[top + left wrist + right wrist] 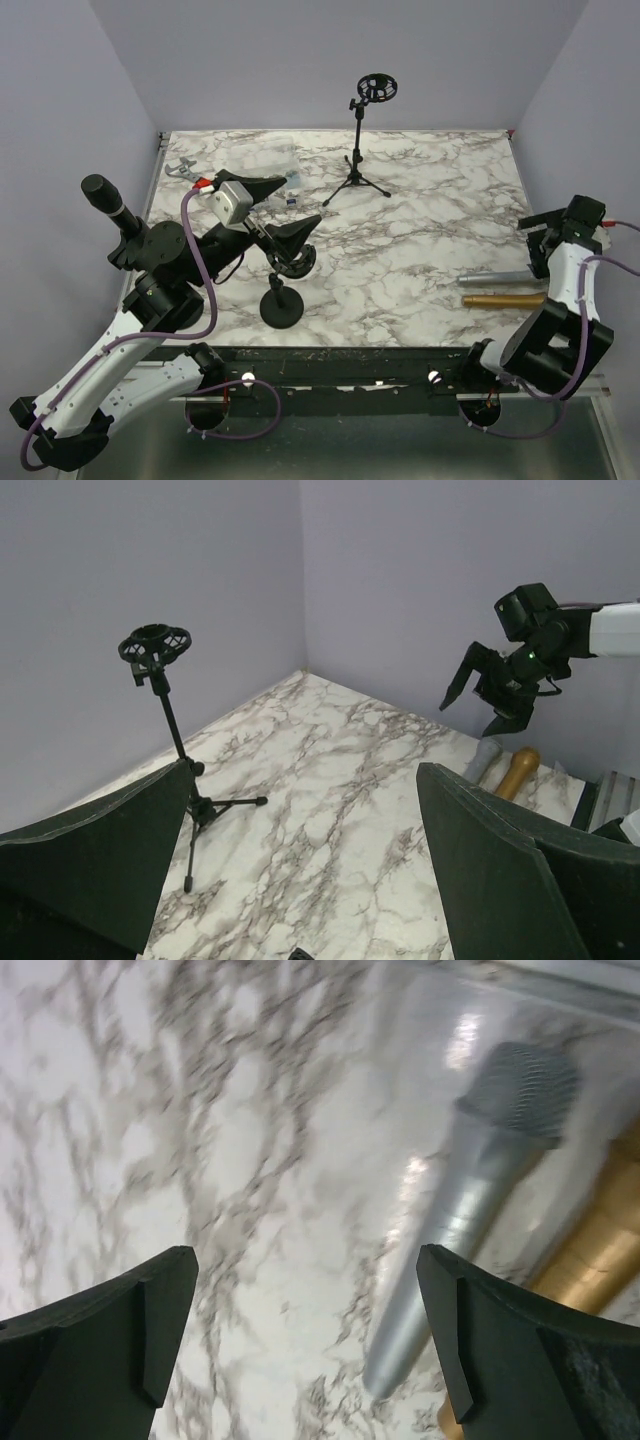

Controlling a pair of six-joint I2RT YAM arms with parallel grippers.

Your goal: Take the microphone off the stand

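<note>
With the left claw and right claw both spread empty, the rigid, smooth silver-grey mic is best gripped mid-barrel, below its fragile grille.

I'm looking into a robot lab cell. Plain lilac walls are boxing in a marble-print table, a dark mounting rail running along its near edge.

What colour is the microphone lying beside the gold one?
Silver-grey microphone, clearest in the right wrist view.
</note>
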